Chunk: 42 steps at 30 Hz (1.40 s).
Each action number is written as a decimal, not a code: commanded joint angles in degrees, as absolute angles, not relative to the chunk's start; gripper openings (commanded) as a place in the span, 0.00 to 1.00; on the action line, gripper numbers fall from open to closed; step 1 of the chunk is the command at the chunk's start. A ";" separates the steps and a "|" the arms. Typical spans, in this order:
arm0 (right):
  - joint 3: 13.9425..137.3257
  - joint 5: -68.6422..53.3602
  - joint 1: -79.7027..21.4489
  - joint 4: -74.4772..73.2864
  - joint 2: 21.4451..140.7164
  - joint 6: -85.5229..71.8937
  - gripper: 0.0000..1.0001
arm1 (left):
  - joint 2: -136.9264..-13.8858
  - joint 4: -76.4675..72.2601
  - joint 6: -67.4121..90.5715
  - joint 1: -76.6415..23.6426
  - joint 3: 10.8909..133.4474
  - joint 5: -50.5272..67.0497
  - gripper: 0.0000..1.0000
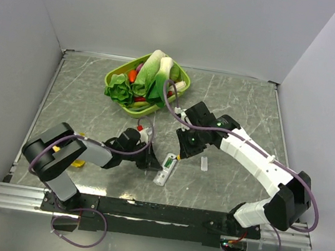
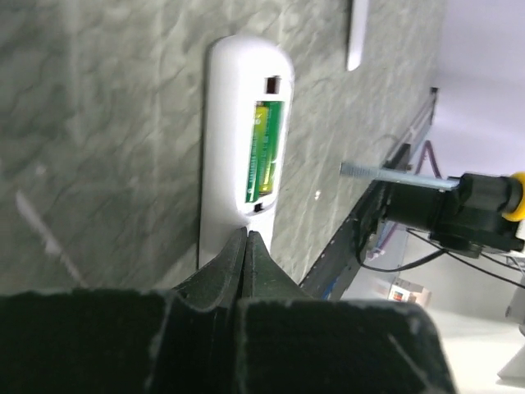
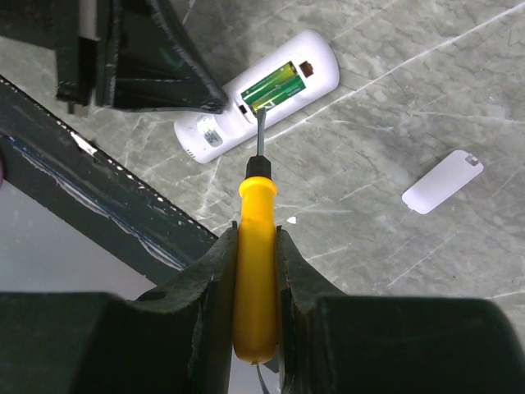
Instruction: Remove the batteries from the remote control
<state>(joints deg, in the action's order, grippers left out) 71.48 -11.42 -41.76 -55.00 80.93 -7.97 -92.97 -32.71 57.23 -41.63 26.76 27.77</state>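
The white remote control (image 1: 165,169) lies on the marble table with its battery bay open; green batteries (image 3: 273,85) sit inside, also seen in the left wrist view (image 2: 264,151). My left gripper (image 2: 248,238) is shut, its tips at the left edge of the remote's middle. My right gripper (image 3: 256,238) is shut on a yellow-handled screwdriver (image 3: 255,271), whose tip sits at the end of the batteries in the remote (image 3: 262,90). In the top view the right gripper (image 1: 188,146) hovers just above-right of the remote and the left gripper (image 1: 147,160) is at its left.
A small white cover strip (image 3: 441,181) lies loose on the table right of the remote, also in the top view (image 1: 204,164). A green basket (image 1: 180,80) of toy vegetables stands at the back. The black mounting rail (image 1: 161,213) runs along the near edge.
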 commanded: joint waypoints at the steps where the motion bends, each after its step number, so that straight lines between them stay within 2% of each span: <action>1: 74.18 -9.84 -42.10 -56.34 82.00 -7.38 0.00 | -87.03 -24.19 54.24 -42.19 27.86 20.34 0.01; 7: 73.47 -9.50 -42.98 -54.84 81.83 -7.12 0.00 | -82.79 -17.93 51.94 -42.19 29.09 15.73 0.01; 14: 75.76 -6.78 -45.17 -56.60 84.98 -7.29 0.00 | -87.10 -26.71 56.42 -43.15 26.02 21.09 0.01; 26: 76.11 -3.25 -46.93 -56.86 85.96 -7.38 0.00 | -89.91 -30.58 58.62 -46.05 25.31 22.06 0.01; 35: 76.47 -4.04 -48.60 -54.50 84.64 -1.07 0.00 | -85.97 -22.59 57.13 -42.55 27.60 18.02 0.01; 36: 75.68 -4.56 -49.04 -53.10 84.29 -0.62 0.00 | -84.30 -22.07 57.04 -41.67 27.34 17.93 0.03; 38: 74.80 -4.83 -49.65 -51.95 83.85 1.73 0.00 | -83.32 -20.92 56.17 -39.30 27.51 17.93 0.12; 40: 74.71 -4.92 -50.09 -52.03 84.28 2.46 0.00 | -83.49 -19.78 55.46 -36.76 28.47 19.15 0.26; 42: 75.49 -4.13 -50.53 -52.47 85.51 2.99 0.00 | -84.72 -21.00 56.33 -34.90 28.39 22.75 0.29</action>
<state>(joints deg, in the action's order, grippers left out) 74.24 -4.54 -49.41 -53.36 86.13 -0.71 -84.68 -21.10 56.73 -38.02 26.65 19.44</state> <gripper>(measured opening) 0.257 0.267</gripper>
